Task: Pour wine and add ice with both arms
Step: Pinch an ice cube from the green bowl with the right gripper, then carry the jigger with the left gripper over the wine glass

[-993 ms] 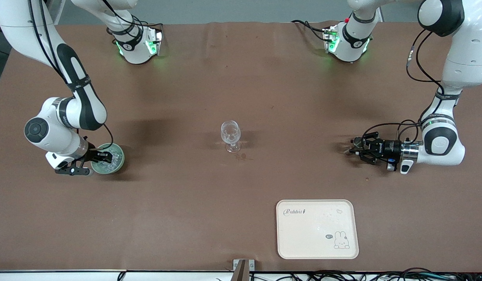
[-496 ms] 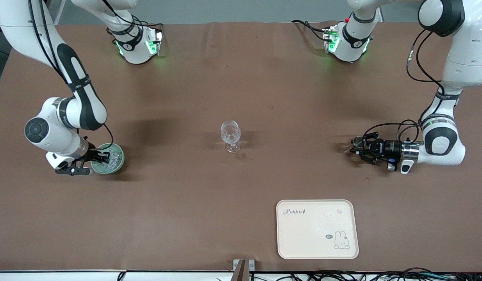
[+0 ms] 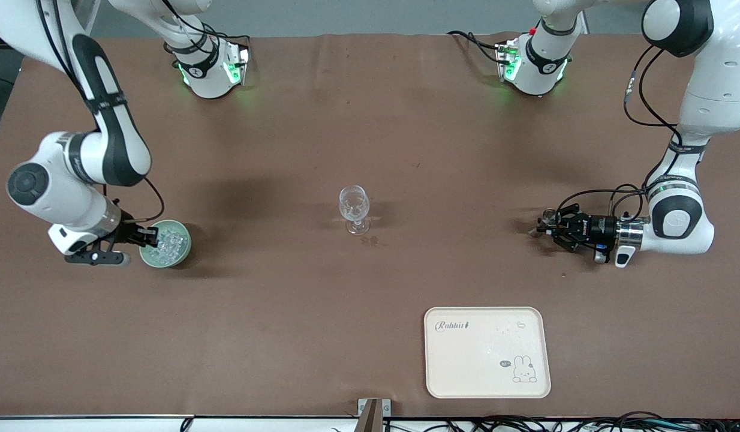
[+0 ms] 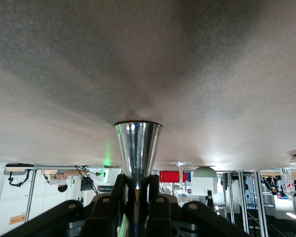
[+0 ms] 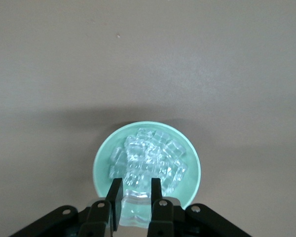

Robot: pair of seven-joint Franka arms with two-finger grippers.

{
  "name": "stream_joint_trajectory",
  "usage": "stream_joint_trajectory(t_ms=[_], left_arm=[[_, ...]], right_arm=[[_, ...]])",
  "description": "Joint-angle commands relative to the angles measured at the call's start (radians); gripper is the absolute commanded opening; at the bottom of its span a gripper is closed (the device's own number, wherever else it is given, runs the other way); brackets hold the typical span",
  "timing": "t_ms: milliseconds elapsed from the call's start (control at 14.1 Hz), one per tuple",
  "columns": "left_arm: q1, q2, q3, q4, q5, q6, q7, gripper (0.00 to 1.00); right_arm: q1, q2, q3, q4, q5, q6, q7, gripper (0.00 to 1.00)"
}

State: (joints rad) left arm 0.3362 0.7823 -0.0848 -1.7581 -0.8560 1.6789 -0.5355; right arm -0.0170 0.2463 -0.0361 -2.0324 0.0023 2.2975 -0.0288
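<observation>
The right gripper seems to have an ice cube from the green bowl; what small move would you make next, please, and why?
Probably carry it toward the wine glass. The right gripper is shut on an ice cube above the heap of ice in the green bowl; the glass stands toward the table's middle. The left gripper waits, holding a metal cup.

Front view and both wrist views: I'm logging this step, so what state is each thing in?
wine glass: upright at mid-table, no ice in it.
green bowl: upright, heaped with ice.
right gripper: over the bowl, shut on one ice cube.
left gripper: low over the table, shut on a metal jigger.
rabbit tray: flat, nothing on it.
</observation>
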Motion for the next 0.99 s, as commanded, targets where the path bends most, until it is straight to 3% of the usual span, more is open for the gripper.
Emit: stream_joint_trajectory(t_ms=[0, 284, 496, 922], left_arm=[[0.004, 0.008, -0.001, 0.011, -0.021, -0.011, 0.006, 0.13], [-0.008, -0.003, -0.015, 0.014, -0.038, -0.011, -0.008, 0.04], [-0.008, -0.006, -0.062, 0.043, -0.040, -0.040, -0.064, 0.01], [-0.031, -0.024, -0.145, 0.048, -0.100, -0.030, -0.127, 0.01]], right_arm=[[0.005, -0.132, 0.001, 0.018, 0.016, -0.142, -0.003, 0.05], [0.012, -0.153, 0.005, 0.272, 0.016, -0.448, 0.000, 0.05], [0.019, -0.157, 0.007, 0.400, 0.016, -0.591, 0.000, 0.05], [0.034, -0.174, 0.007, 0.411, 0.016, -0.627, -0.002, 0.01]])
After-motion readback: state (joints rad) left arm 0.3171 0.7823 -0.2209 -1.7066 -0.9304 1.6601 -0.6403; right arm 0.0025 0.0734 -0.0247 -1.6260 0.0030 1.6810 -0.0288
